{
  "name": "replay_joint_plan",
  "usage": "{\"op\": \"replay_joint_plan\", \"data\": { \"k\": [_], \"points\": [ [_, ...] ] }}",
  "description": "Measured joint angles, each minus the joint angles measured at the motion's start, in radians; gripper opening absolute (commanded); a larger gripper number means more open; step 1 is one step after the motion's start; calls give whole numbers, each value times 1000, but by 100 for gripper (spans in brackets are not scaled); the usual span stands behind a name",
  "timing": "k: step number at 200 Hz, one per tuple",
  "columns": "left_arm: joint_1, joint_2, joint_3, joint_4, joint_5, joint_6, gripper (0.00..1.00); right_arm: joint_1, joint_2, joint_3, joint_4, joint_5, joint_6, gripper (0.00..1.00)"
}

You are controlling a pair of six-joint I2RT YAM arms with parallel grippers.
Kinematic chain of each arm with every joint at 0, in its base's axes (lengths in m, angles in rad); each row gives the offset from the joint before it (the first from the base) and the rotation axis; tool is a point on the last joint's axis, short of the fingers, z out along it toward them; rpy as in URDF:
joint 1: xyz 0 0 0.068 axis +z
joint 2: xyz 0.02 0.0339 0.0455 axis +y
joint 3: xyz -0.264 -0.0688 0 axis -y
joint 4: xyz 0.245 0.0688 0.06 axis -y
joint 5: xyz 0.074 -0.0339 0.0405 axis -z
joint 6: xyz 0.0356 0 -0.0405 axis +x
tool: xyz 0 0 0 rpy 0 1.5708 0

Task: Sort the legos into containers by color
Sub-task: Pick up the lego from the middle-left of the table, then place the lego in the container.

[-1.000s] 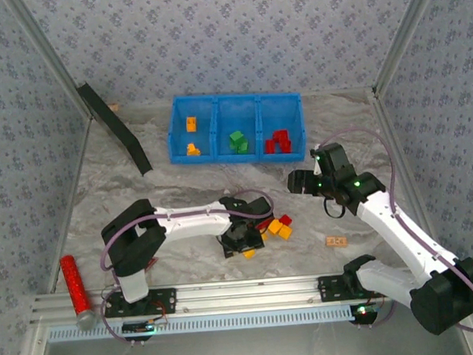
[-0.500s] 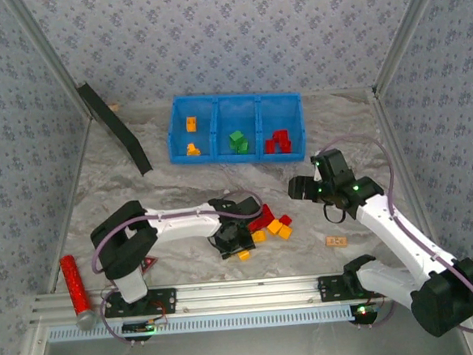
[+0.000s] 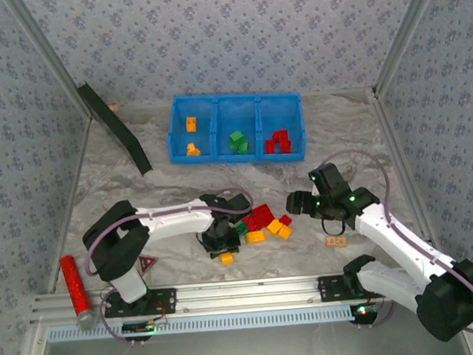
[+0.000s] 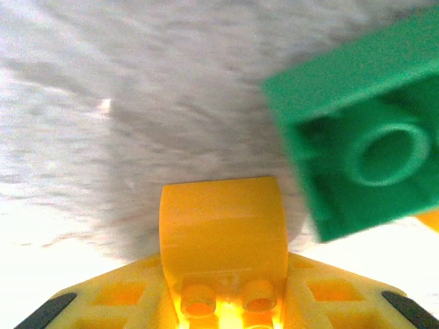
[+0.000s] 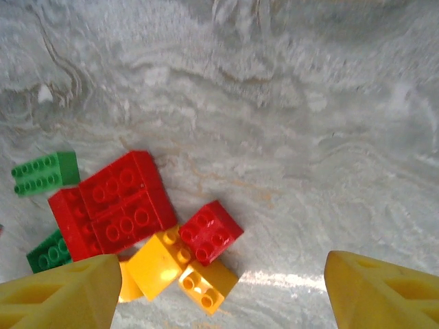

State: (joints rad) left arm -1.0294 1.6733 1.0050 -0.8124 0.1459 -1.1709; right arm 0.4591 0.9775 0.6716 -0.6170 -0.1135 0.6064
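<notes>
My left gripper [image 3: 221,240] is low over the table, shut on a yellow-orange brick [image 4: 223,233] that sits between its fingers; a green brick [image 4: 363,144] lies just to its right. To the right is a pile: a large red brick [image 5: 120,202], a small red one [image 5: 211,232], three yellow ones [image 5: 161,264], and green ones [image 5: 44,171]. My right gripper [image 5: 219,295] hangs open above the pile's right edge, holding nothing. The blue bin [image 3: 219,157] at the back holds yellow bricks on the left, green in the middle and red on the right.
A black flat board [image 3: 115,125] leans at the back left. A red cylinder [image 3: 74,286] lies at the near left, and a red-black triangle [image 3: 147,263] is by the left arm. A tan tile [image 3: 336,240] is near the right arm. Patterned walls enclose the table.
My left gripper slid left along the table and the yellow brick went with it. My right gripper came nearer and down from beside the bin to over the pile.
</notes>
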Motion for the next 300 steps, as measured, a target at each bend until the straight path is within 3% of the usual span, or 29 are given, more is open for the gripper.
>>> {"op": "replay_joint_plan", "data": {
  "k": [33, 66, 98, 132, 224, 300],
  "points": [
    [92, -76, 85, -139, -36, 96, 35, 59, -8, -15, 0, 1, 68, 79],
    [258, -118, 281, -215, -121, 249, 35, 127, -6, -50, 18, 2, 159, 79],
    [428, -114, 421, -221, -224, 383, 35, 179, -6, -95, 44, 14, 249, 79],
    [544, -31, 533, -175, -284, 483, 35, 212, -6, -101, 64, 39, 309, 77],
    [689, 400, 858, -96, -280, 605, 35, 288, 98, -127, 108, 92, 378, 68],
    [702, 514, 984, -96, -245, 621, 36, 292, 209, -124, 179, 106, 381, 70]
  ]
}}
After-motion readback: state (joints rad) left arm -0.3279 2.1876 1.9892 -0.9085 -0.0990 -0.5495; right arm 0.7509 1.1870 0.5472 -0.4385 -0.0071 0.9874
